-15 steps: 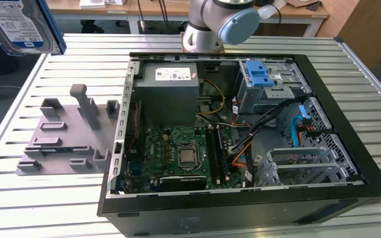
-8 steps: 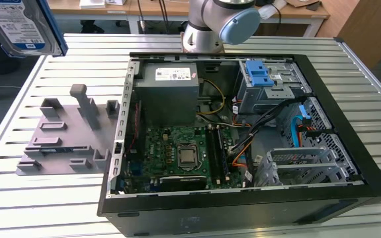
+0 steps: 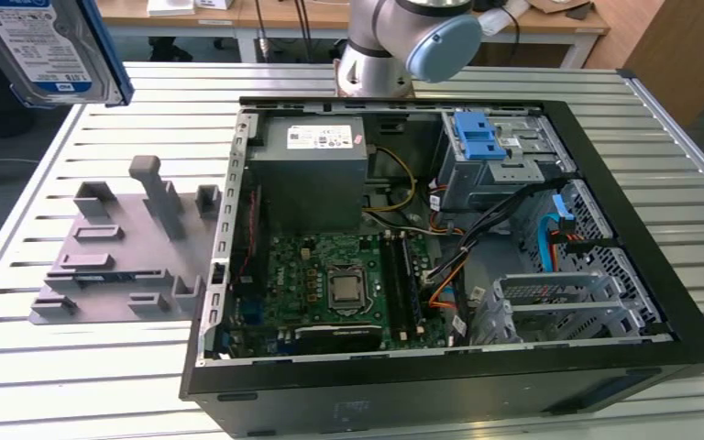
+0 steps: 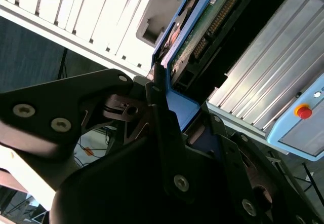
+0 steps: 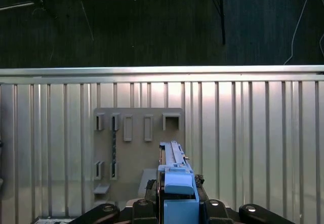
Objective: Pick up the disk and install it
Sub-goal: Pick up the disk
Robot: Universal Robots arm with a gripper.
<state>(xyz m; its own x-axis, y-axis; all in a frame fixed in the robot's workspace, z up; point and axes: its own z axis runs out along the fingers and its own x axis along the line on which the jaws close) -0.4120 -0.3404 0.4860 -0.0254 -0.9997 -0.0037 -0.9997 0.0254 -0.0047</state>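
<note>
**Grabbed and hanging up high**

So the flat silver rectangular disk [image 3: 47,46] with the white-and-blue label and blue plastic rails is up in the air, off the slatted metal table [image 3: 83,385]. It sits in the top corner on the exterior view's left, well apart from the open black computer case [image 3: 450,390].

In the first wrist view it's edge-on in the black gripper [image 5: 175,196], hanging right over the grey plastic stand with upright posts [image 5: 136,143]. In the second wrist view the fingers [image 4: 159,117] are clamped tight on the blue rail, and you can see the drive's green circuit-board side.

Down on the table, the stand is just beside the case, on the exterior view's left of it. Inside the case there's a grey power-supply box with a white sticker [image 3: 309,151], a green motherboard [image 3: 327,275] and a blue plastic drive bracket [image 3: 480,137]. The grey robot arm [image 3: 401,37] stands at the table's far edge behind the case.
</note>
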